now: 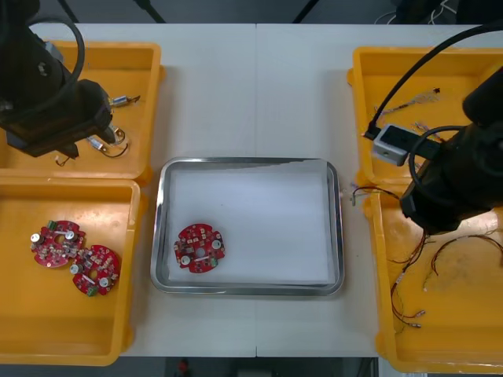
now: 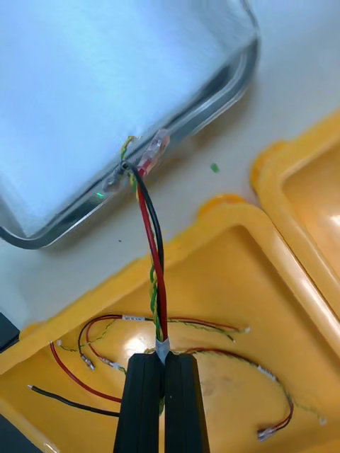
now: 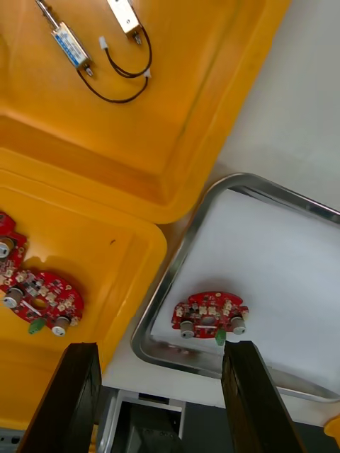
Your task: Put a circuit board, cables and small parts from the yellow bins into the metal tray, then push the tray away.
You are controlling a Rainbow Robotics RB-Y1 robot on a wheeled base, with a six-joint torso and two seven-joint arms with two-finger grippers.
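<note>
My right gripper (image 2: 164, 357) is shut on a red, black and yellow-green cable (image 2: 150, 241), held above the near right yellow bin (image 2: 234, 233). The cable's free end reaches the rim of the metal tray (image 2: 212, 117); in the front view that end (image 1: 358, 192) shows just right of the tray (image 1: 338, 228). One round red circuit board (image 1: 200, 248) lies in the tray's near left part. My left gripper (image 3: 161, 350) is open and holds nothing, hanging high over the far left bin.
Two more circuit boards (image 1: 75, 258) lie in the near left bin (image 1: 134, 314). Small metal parts (image 1: 110, 140) sit in the far left bin (image 1: 149, 94). Loose cables (image 1: 440, 267) lie in the near right bin, and two more cables in the far right bin.
</note>
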